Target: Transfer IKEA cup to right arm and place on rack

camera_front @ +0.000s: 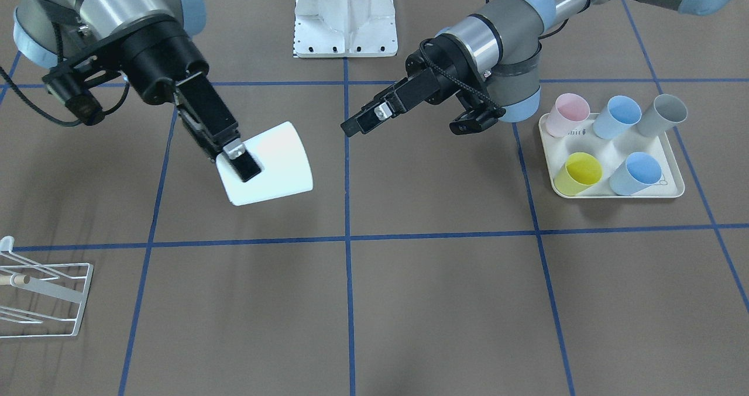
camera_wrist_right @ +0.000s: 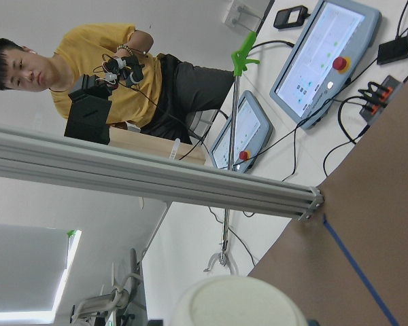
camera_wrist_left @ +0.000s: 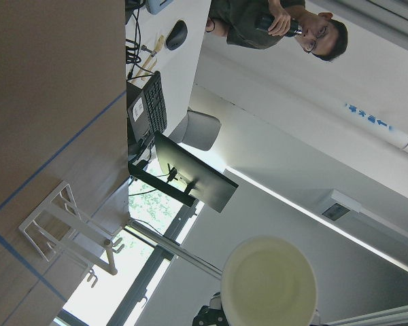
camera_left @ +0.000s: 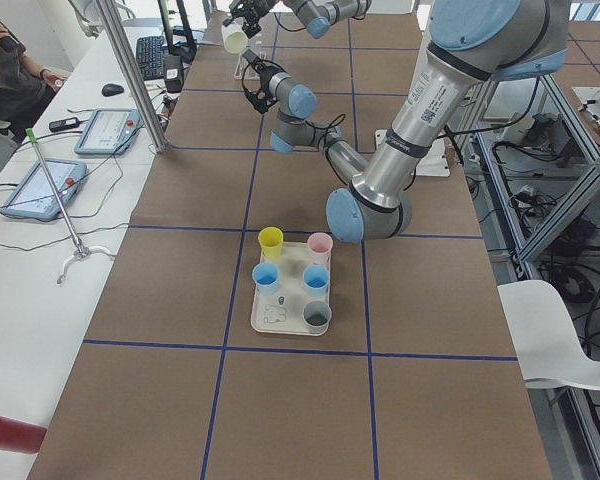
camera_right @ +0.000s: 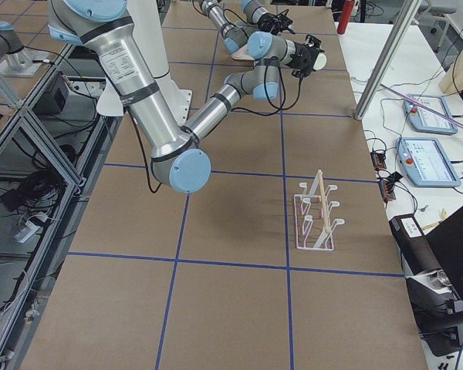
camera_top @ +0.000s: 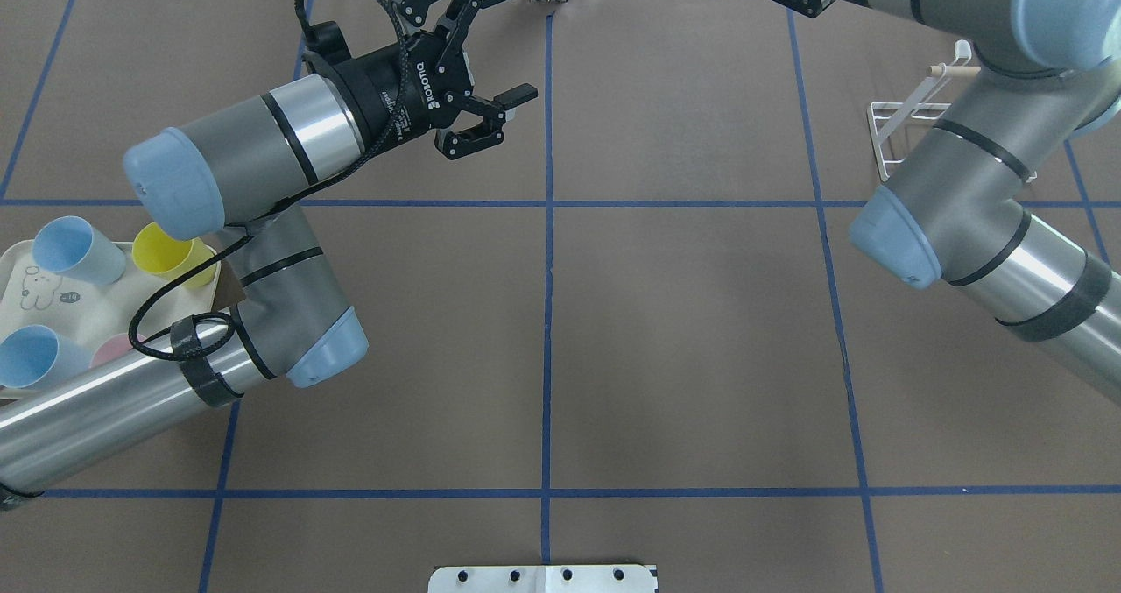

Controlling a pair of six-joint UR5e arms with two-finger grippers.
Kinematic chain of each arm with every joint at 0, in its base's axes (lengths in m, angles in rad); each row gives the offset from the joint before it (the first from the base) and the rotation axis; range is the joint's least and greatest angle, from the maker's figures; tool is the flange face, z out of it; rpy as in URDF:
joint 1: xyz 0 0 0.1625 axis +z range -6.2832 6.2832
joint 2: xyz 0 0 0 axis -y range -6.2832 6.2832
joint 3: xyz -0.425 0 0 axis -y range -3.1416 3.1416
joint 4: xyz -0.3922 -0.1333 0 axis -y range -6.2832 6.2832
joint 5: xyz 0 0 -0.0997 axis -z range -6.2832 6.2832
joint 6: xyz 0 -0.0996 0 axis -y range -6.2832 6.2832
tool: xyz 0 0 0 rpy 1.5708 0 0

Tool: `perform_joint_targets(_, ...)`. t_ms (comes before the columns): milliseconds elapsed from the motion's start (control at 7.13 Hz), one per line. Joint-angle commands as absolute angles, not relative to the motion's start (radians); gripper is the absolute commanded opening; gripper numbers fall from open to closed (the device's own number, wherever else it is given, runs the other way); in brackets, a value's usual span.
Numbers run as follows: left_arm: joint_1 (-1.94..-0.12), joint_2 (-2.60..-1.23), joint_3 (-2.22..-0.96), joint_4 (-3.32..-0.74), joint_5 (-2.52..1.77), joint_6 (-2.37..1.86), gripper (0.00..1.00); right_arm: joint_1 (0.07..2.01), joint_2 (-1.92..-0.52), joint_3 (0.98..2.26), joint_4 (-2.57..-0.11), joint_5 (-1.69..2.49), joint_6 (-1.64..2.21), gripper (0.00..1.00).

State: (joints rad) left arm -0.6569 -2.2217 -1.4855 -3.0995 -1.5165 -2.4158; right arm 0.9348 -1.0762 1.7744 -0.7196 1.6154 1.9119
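Rack (camera_front: 42,293) sits at the surface's far right corner, well apart from the right claw (camera_front: 234,161), which clamps the white cup (camera_front: 275,162) (held tilted). Left claw (camera_top: 512,45) gapes empty.

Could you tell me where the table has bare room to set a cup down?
The middle of the table, between the rack and the tray, is bare. The tray is crowded with five cups. The right gripper holds a white cup in the air.
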Motion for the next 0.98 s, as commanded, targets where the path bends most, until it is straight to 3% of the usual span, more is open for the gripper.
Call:
perform_joint_targets(0, -0.658, -2.218, -1.494, -3.042, -1.519, -2.212, 1.0, 0.988, -1.141, 1.767, -0.73, 1.617, 1.675, 0.0)
perform_joint_targets(421, -0.658, -2.226, -1.627, -2.731, -1.565, -1.987, 1.0, 1.077, -1.154, 1.734, -0.901, 1.628, 1.288, 0.0)
perform_joint_targets(841, -0.655, -2.223, -1.628, -2.669, -1.566, -1.982, 1.0, 1.19, -1.147, 1.541, -0.896, 1.62, 1.033, 0.0)
